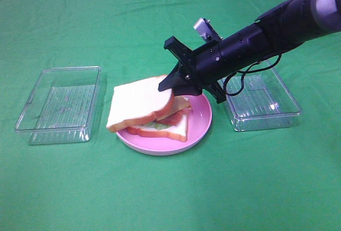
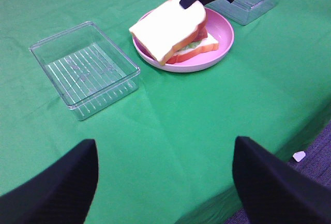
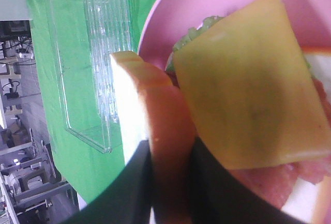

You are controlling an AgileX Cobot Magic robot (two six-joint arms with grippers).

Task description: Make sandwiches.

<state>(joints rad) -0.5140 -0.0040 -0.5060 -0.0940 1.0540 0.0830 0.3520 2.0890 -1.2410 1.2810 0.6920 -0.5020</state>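
Sandwiches' top bread slice [image 1: 139,103] is pinched by right gripper [image 3: 168,182]; its wrist view and the head view show cheese [image 3: 248,89], partly uncovered.

Bright even overhead light, soft shadows, right wrist close-up blurred

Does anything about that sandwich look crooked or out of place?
Yes. The top bread slice sits tilted, not flat: the right gripper is shut on its crust edge, holding that end above the cheese while the other end droops past the plate rim. Both trays look empty.
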